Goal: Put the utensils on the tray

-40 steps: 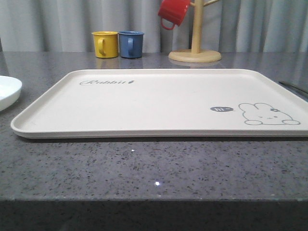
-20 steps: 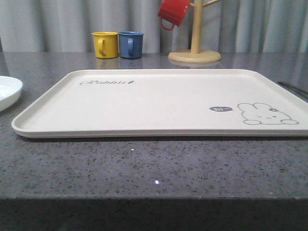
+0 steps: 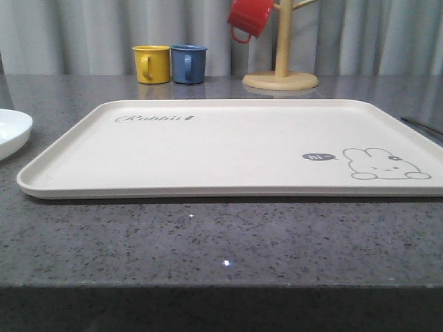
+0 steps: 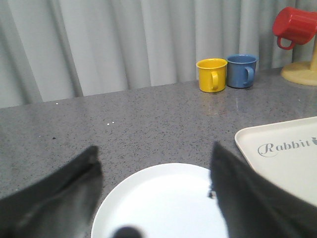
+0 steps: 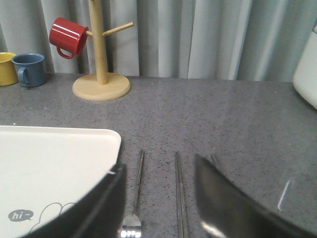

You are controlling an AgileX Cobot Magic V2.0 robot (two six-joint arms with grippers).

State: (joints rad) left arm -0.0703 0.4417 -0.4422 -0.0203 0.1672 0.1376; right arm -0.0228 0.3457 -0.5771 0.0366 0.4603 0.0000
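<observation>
**Tray bare, both grippers spread over the tableware**

The tray point(image 3: 228, 149) lies flat on the grey stone table point(image 3: 221, 242) with nothing on it. The white plate point(image 4: 163, 206) sits on the table just beside the tray's left end; the left gripper point(image 4: 153, 191) hangs over it, jaws spread wide. To the tray's right lie the fork point(image 5: 134, 198) and chopsticks point(image 5: 179, 193), side by side; the right gripper point(image 5: 156, 203) is open above them. A further utensil behind its finger is probably the spoon.
</observation>
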